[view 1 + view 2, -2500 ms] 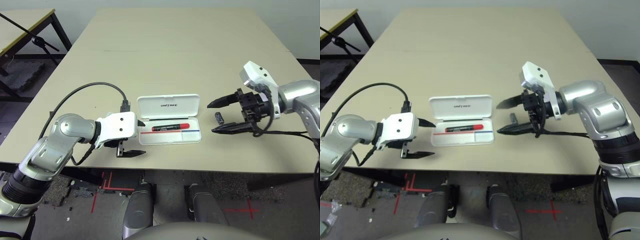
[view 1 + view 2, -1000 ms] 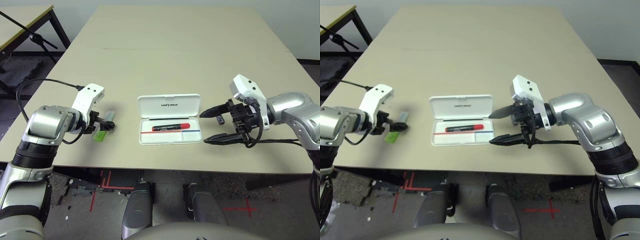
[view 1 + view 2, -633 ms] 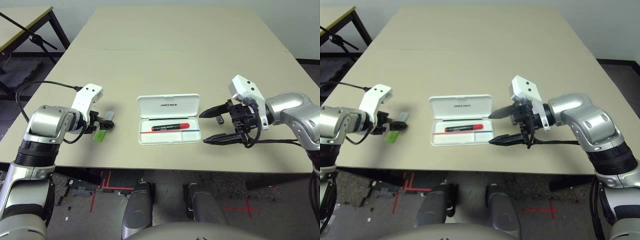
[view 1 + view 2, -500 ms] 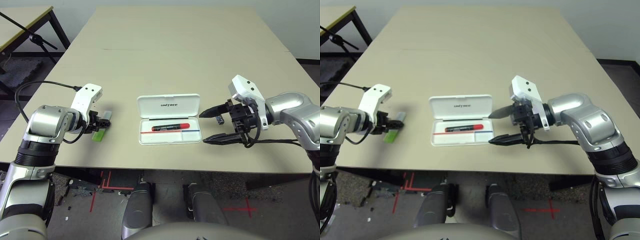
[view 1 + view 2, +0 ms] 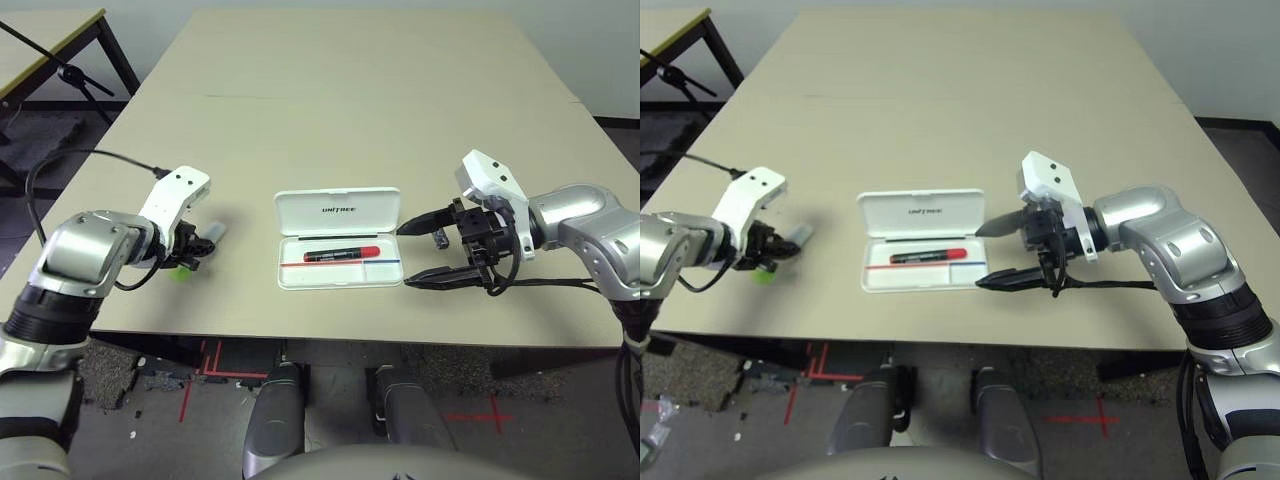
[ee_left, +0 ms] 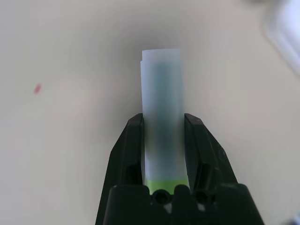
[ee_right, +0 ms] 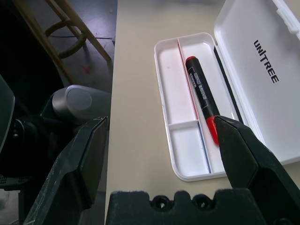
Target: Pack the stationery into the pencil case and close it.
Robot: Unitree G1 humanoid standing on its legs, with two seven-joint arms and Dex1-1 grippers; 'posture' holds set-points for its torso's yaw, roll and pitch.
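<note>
Left eye view: left gripper [image 5: 192,252] clamped on the light-green-and-white bar [image 5: 200,245], held just over the table [image 5: 330,120] and well apart from the open pencil case [image 5: 339,240], which lies toward the table's middle on the right of that gripper. Red marker [image 5: 341,253] already lying in the case's tray, long axis along the tray, red cap toward the right arm. "UNITREE" readable in small dark letters on the raised lid. Right gripper [image 5: 424,252] just beside the case's right end, fingers spread wide, grasping nothing, with the tiny dark grey block [image 5: 439,238] on the table seemingly between or just behind them. Probably next: carry the bar rightward to the tray and lay it lengthwise alongside the marker; left arm alone in a position to do so, being the one with the bar. Right eye view: same layout, bar [image 5: 790,240] pinched at the left gripper [image 5: 773,251], case [image 5: 924,253] at centre, right gripper [image 5: 1006,251] open at its near end. Left wrist view: bar [image 6: 162,117] running straight out between the two black fingers [image 6: 127,150], green end back at the gripper's base, pale end projecting forward over bare tabletop. Right wrist view: spread fingers [image 7: 79,164] framing the open case [image 7: 183,154], marker [image 7: 202,97] beside the red-and-blue line, "UNITREE" plainly legible on the lid.
</note>
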